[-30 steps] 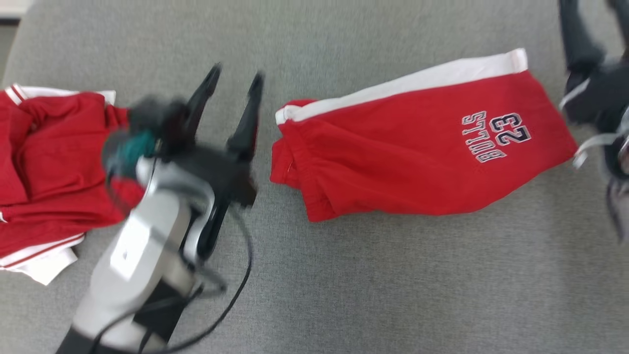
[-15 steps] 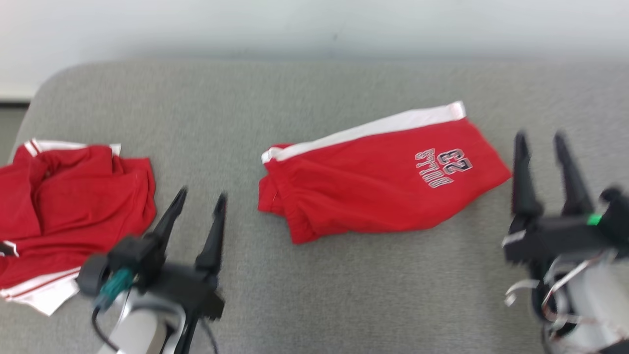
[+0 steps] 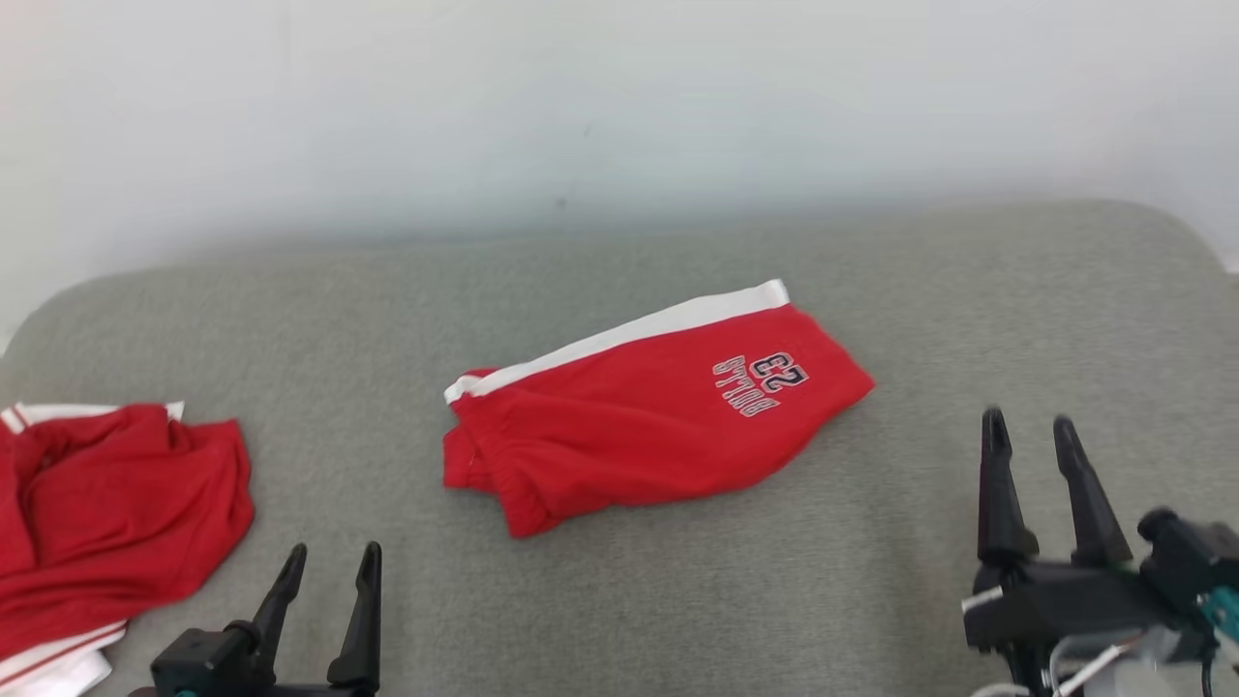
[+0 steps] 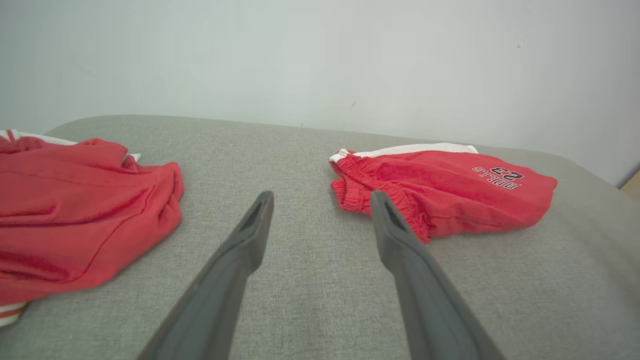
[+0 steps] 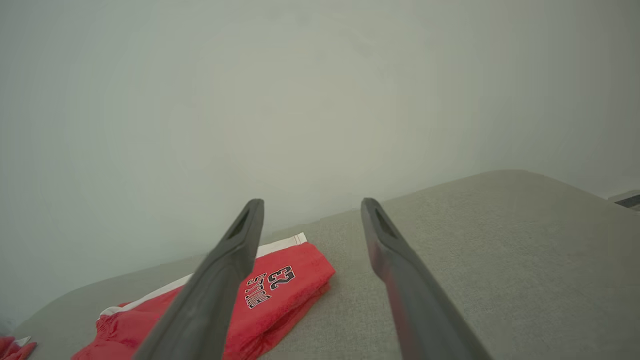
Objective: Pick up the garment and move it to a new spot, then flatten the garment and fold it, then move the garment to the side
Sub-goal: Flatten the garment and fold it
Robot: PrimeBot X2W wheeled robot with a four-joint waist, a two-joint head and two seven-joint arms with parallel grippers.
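Observation:
Folded red shorts [image 3: 649, 426] with a white side stripe and "BULLS 23" print lie flat in the middle of the grey padded surface [image 3: 678, 600]. They also appear in the left wrist view as red shorts [image 4: 445, 195] and in the right wrist view as red shorts [image 5: 280, 295]. My left gripper [image 3: 335, 550] stands open at the lower left, short of the shorts and apart from them, holding nothing. Its gap [image 4: 321, 196] shows bare grey cloth. My right gripper [image 3: 1028, 420] is open at the lower right, to the right of the shorts, its jaws [image 5: 312, 202] empty.
A second red garment with white trim [image 3: 116, 503] lies rumpled at the surface's left end, seen too in the left wrist view [image 4: 75, 200]. A pale wall [image 3: 581, 116] rises behind the surface's far edge. Bare grey cloth stretches between the two garments and right of the shorts.
The head camera has tilted up, bringing the wall into view. Both arms have drawn back toward me and sit low at the sides. The garments keep their places on the surface.

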